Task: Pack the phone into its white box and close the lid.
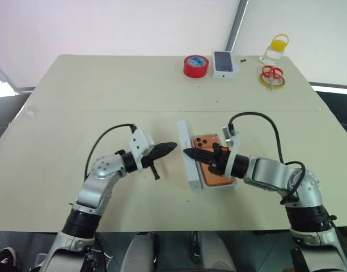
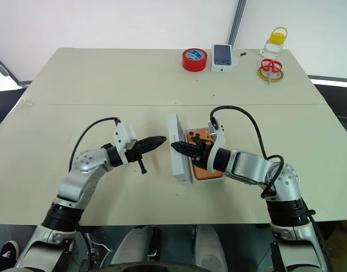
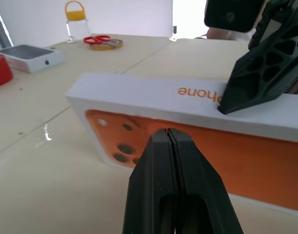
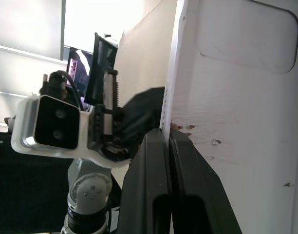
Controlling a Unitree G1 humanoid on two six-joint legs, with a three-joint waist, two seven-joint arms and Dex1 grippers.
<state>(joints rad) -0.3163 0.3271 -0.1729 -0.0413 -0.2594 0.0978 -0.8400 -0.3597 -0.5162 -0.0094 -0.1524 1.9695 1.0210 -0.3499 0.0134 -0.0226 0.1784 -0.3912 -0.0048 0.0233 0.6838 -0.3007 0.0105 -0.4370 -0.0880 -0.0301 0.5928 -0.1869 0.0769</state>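
- The phone [image 1: 210, 161] is seen lying in the white box [image 1: 229, 182] on the table [image 1: 77, 102].
- The lid [image 1: 187, 156] is stood up on its edge beside it.
- The left gripper [image 1: 172, 147] is shut tight; nothing is held.
- The right gripper [image 1: 187, 152] is shut too, touching the lid's top edge.

Silver arms, black cuffs, white wrist camera mounts (looping black cables), black latticed tools [image 1: 166, 148], seemingly plastic.

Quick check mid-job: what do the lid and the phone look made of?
The lid: looks like matte white cardboard, flat faces and crisp folded edges, orange lettering printed on its side. The phone: smooth orange back, probably glass or coated metal; I cannot tell which.
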